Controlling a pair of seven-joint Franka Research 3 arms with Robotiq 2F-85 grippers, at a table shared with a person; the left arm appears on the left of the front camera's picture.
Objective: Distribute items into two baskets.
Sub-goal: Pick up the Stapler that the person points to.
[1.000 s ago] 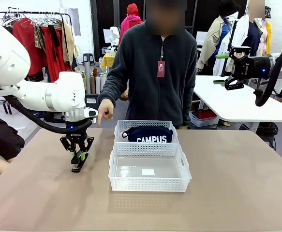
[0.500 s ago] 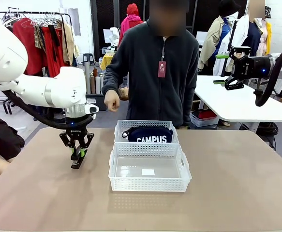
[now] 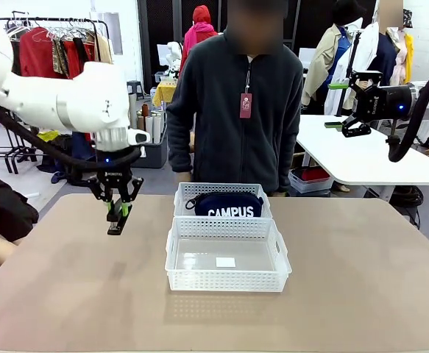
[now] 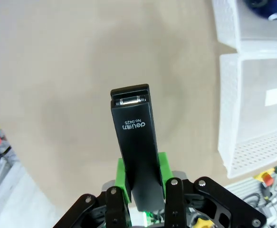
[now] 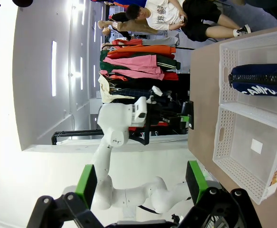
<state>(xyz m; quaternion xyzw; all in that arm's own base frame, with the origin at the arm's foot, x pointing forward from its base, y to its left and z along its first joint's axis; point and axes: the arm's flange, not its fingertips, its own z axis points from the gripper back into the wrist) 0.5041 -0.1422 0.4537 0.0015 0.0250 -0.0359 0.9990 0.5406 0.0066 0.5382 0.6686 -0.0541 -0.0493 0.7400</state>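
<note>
Stapler [image 3: 115, 223] has risen clear of the table [image 3: 346, 279], clamped in left claw [image 3: 118, 214].

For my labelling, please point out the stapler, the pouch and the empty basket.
stapler [image 4: 137, 147]: left wrist view, black top.
pouch [image 3: 229, 200]: front view, navy cloth above lettering.
empty basket [image 3: 227, 281]: front view, near lattice wall.

pouch [image 3: 227, 206] in far basket [image 3: 179, 200] | stapler [image 3: 115, 226] left of near basket [image 3: 227, 282], seemingly raised
</note>
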